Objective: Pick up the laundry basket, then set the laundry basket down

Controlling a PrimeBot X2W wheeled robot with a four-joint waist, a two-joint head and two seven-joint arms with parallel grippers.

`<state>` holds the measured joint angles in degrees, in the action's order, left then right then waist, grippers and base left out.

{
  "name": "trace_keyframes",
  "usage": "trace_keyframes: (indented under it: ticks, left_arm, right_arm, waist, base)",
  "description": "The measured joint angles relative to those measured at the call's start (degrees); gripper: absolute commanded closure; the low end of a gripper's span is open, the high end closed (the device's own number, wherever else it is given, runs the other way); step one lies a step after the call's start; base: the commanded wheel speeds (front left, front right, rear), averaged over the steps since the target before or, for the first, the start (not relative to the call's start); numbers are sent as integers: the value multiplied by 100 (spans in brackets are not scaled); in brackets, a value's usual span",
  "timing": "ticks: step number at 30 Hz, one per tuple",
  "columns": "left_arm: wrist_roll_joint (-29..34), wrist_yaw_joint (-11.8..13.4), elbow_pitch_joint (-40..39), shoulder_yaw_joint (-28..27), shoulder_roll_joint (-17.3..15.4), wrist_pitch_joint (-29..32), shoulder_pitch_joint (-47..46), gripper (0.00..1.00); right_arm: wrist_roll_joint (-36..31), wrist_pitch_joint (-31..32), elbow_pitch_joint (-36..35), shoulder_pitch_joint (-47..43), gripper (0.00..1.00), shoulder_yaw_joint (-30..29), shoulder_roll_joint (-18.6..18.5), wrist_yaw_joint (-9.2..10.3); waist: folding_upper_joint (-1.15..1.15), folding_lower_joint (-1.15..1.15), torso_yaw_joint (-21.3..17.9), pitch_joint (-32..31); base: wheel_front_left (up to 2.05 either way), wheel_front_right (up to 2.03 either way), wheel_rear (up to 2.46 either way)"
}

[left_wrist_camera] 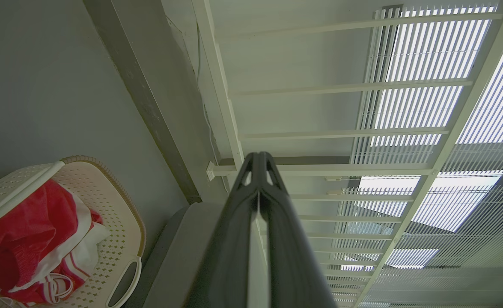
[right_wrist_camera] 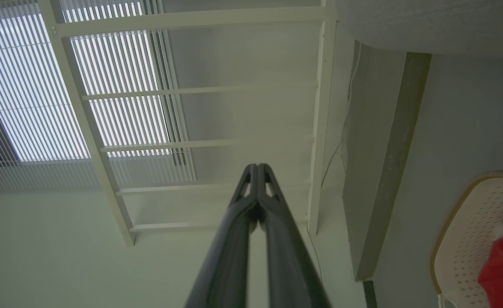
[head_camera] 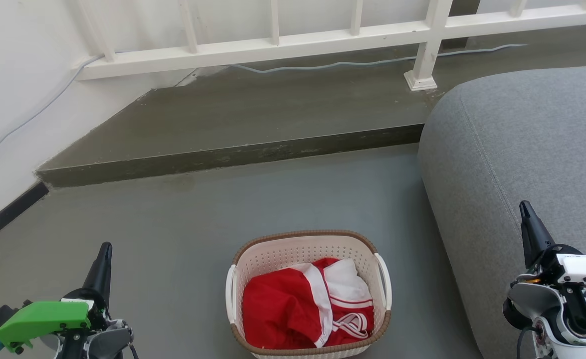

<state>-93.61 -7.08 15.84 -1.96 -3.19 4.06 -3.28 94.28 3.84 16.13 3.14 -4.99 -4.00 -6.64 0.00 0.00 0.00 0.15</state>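
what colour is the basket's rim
Brown, woven-look, around the cream laundry basket; clearest in the head view.

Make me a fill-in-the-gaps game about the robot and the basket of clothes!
The laundry basket stands on the ____.
The clothes inside it are white and ____.
The left claw and the right claw are both ____.
The grey sofa is on the robot's ____ side.
Missing words: floor, red, shut, right.

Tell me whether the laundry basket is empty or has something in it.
Not empty. The laundry basket stands upright and holds a crumpled red and white garment that covers most of its bottom.
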Motion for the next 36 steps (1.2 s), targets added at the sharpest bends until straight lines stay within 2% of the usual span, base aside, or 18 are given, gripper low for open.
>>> trace_keyframes:
  ticks: [36]
  left_arm:
    - [0,0,-3,-8,1,1,-1,100]
  right_arm:
    - [0,23,-3,1,100,-15,18,0]
  waist:
    - [0,0,0,1]
  base:
    - [0,0,0]
